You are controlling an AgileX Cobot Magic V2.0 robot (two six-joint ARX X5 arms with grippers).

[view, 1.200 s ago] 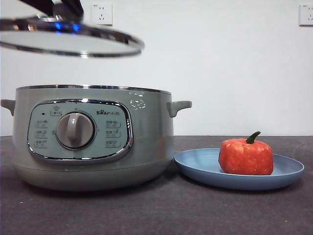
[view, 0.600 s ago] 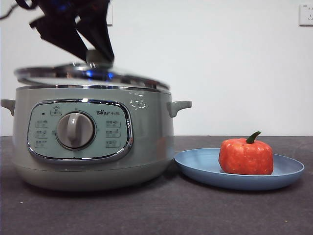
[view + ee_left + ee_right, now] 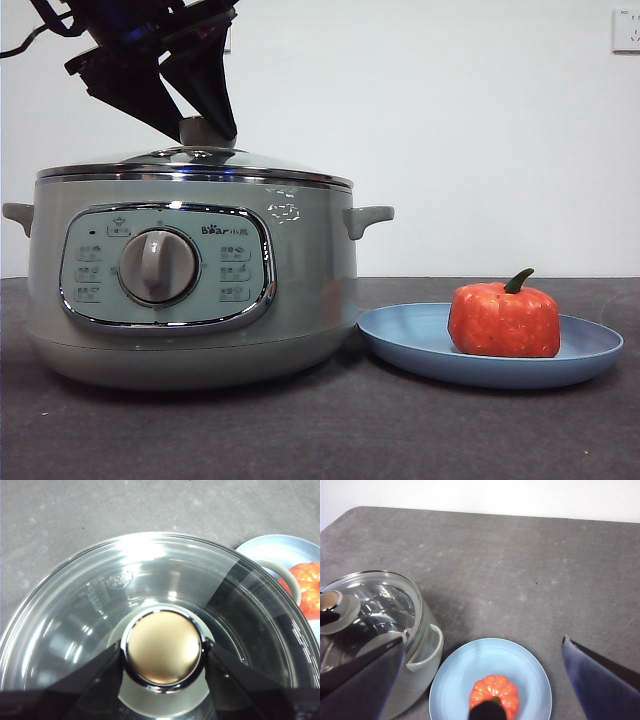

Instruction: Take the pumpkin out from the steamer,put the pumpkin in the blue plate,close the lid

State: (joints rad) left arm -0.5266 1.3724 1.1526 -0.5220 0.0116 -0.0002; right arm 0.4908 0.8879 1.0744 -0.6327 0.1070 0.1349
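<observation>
Down onto the pot has come the lid (image 3: pixel 195 165): a second ago it hung tilted, high above the rim; half a second ago it hovered just over it; now its chrome edge sits level on the steamer (image 3: pixel 190 285) all the way round. Nothing else has shifted.

Nearest the front camera is the dark grey table (image 3: pixel 330 430). On it stand one steamer, with one grey dial (image 3: pixel 157 266) on its front panel and two side handles, and, just beside its right-hand handle, one blue plate (image 3: pixel 400 345). One pumpkin (image 3: pixel 504 319) sits upright in the plate, green stem up, out of the pot and well apart from both grippers.

Above the pot, the left gripper (image 3: pixel 205 128) reaches down from the upper left and clamps the lid's single knob (image 3: pixel 163 647) between its two black jaws; the left wrist view shows a jaw pressed against each side of the knob, with the glass dome spreading around it.

The right gripper (image 3: pixel 485 680) hangs high over the plate, its two jaws spread wide apart with nothing between them; from its wrist camera the pumpkin lies below in the plate, the steamer alongside.

Farthest back is the white wall, with one power socket (image 3: pixel 627 30) showing at the upper right corner.
</observation>
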